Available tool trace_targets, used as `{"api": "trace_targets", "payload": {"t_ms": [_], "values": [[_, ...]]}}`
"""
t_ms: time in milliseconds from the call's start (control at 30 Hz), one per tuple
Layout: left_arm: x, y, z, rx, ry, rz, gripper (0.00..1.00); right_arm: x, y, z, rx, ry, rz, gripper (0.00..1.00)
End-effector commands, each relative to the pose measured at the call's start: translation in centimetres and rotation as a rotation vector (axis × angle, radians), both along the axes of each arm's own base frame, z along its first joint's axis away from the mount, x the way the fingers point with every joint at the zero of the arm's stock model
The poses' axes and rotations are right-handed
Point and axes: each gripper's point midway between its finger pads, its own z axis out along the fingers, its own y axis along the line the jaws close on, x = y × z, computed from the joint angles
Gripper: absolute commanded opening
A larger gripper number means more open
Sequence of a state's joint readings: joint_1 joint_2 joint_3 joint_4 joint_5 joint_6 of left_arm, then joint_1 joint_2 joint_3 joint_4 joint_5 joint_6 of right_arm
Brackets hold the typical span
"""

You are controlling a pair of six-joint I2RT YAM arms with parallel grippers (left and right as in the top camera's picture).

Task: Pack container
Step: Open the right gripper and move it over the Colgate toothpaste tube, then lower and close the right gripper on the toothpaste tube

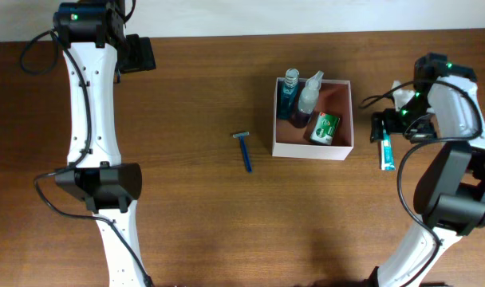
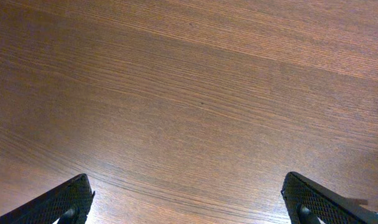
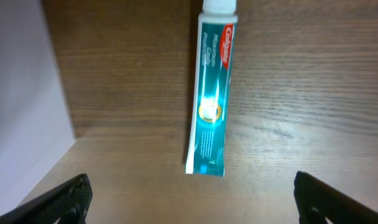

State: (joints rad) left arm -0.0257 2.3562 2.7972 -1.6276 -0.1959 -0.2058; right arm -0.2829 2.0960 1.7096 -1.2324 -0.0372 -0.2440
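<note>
While the right jaws hang wide apart and empty over it, the toothpaste tube (image 3: 211, 87) lies flat on the counter (image 3: 301, 93), cap end away from the camera; soft tube, probably dents if pinched hard, so take it across the middle of the body; at the left edge of the right wrist view stands a pale wall, likely the container (image 1: 306, 151); container sits right of centre on the counter, open top up, holding a blue bottle (image 1: 289, 89), a clear spray bottle (image 1: 309, 97) and a green packet (image 1: 325, 127); thin white walls look light and bendy, likely to slide if knocked, so if it must be moved, pinch one wall at the rim near a corner; razor (image 1: 246, 150) lies apart on the wood, left of the container; farthest off, left jaws also wide apart, empty, over bare counter at the far left corner.
</note>
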Motion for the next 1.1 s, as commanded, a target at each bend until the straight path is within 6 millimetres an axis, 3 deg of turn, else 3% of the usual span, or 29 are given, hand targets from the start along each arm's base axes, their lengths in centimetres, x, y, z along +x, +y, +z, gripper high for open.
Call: {"api": "trace_targets", "payload": {"t_ms": [0,267,533,700,1067], "values": [[-0.2,0.4,0.7,0.006,-0.015,0.017,0.99,-0.3,-0.4,-2.0,-0.008,0.038,-0.006,0.99],[-0.2,0.4,0.7,0.006,-0.015,0.018,0.99,0.5,-0.5,-5.1,0.005,0.051,-0.016,1.0],[-0.2,0.4,0.7,0.006,-0.015,0.017,0.99,1.4,-0.7,-6.4,0.0,0.034,-0.017,0.88],[-0.2,0.4,0.7,0.006,-0.015,0.017,0.99,1.6,-0.8,-7.0,-0.001,0.03,-0.017,0.68],[-0.2,0.4,0.7,0.006,-0.015,0.018,0.99,2.1,-1.0,-7.3,-0.006,0.014,-0.017,0.37]]}}
